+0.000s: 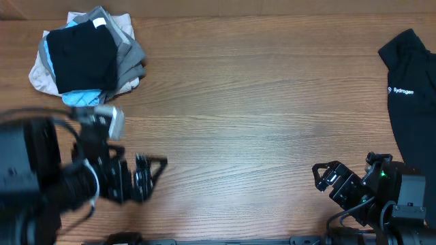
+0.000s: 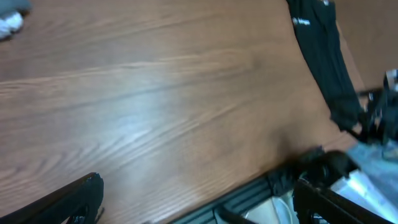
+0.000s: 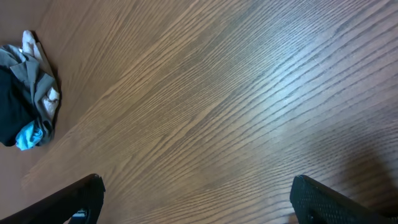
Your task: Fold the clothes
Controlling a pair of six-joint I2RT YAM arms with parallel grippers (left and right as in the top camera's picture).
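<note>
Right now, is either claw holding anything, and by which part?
Nothing is held. The left claw and the right claw are both open and empty.

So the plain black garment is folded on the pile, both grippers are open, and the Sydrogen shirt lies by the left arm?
No: the overhead view shows the Sydrogen shirt at the right edge, near the open right gripper. The plain black garment is folded on the pile, and the left gripper is open.
</note>
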